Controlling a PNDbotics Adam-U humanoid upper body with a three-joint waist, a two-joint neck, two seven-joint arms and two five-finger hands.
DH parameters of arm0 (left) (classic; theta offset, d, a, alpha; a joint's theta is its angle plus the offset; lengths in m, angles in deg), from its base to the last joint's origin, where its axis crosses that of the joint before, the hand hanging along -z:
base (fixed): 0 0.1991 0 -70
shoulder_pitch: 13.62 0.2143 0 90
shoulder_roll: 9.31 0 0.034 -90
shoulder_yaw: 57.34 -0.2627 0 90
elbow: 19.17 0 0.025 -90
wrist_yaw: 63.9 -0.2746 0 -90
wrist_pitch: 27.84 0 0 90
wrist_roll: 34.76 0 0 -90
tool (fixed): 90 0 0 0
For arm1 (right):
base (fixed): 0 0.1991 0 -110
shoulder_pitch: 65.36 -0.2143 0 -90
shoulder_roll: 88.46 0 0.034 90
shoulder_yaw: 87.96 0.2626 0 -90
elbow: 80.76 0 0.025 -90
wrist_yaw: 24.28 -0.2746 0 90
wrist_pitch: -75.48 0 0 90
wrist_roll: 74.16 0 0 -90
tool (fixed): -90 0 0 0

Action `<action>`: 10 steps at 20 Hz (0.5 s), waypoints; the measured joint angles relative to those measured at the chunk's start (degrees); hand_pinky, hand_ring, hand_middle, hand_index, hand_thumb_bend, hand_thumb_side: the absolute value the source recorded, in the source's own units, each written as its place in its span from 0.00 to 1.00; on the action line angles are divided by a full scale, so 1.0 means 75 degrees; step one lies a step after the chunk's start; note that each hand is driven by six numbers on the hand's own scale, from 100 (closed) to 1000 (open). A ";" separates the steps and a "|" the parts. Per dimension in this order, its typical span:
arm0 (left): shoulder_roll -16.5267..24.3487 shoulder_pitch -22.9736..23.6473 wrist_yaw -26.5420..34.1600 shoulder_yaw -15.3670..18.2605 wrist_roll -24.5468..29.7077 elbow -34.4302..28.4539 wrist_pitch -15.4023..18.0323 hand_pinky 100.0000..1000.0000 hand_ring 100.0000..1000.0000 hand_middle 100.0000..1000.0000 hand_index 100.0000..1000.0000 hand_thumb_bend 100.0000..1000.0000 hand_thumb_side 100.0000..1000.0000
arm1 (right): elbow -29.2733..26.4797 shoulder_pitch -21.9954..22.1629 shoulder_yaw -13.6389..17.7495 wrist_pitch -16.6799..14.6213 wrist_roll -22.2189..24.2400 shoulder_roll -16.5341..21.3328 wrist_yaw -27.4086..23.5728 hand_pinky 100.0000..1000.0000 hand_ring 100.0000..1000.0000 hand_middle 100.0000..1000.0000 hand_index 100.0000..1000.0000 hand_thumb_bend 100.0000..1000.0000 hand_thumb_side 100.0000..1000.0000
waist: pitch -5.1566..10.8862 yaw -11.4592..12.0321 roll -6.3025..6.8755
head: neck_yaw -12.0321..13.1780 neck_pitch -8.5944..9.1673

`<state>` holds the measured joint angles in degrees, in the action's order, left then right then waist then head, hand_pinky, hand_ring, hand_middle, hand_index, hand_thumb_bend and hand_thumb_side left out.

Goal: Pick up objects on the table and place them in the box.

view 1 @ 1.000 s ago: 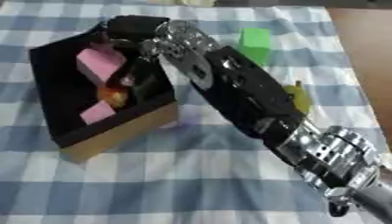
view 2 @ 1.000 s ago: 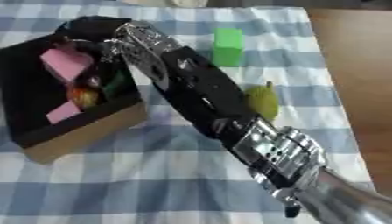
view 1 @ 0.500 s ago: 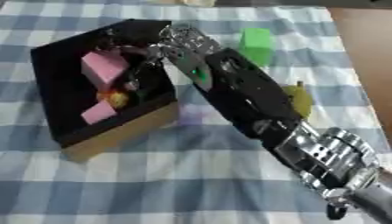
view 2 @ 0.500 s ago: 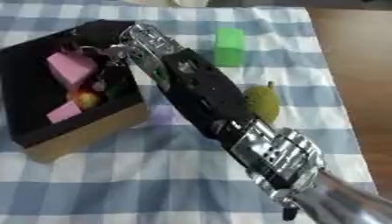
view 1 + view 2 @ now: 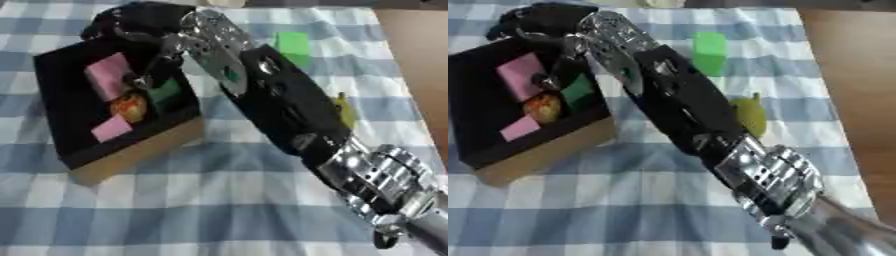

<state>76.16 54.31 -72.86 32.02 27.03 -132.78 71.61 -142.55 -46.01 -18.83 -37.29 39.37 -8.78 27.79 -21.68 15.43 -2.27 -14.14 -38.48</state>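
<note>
Green block (image 5: 164, 92) newly in box (image 5: 131, 150) (robot hand (image 5: 131, 22) above)

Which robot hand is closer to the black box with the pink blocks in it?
Right. The right hand reaches over the far edge of the black box, fingers spread open and thumb above the pink and green pieces inside. The left hand shows in neither view, so its place can't be told.

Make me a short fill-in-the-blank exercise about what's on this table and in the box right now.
1. The right hand hangs over the far rim of the black ____.
2. The light green block stands on the ____ tablecloth.
3. The box holds two pieces coloured ____, a dark green piece and a round orange-red thing.

Missing words: box; checked; pink
</note>
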 measured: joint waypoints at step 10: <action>-0.0033 0.0116 0.0016 0.0001 -0.0013 0.0000 -0.0047 0.76 0.75 0.66 0.79 0.34 0.71 | -0.1006 -0.0051 -0.0007 0.0346 0.0252 0.0464 -0.0753 0.93 0.91 0.85 0.95 0.22 0.00 | 0.0008 -0.0188 0.0000 | 0.0088 -0.0042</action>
<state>75.91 55.18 -72.74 32.02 26.93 -132.78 71.25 -150.09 -46.40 -18.89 -34.70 41.26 -5.30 22.15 -21.62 14.03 -2.27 -13.48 -38.79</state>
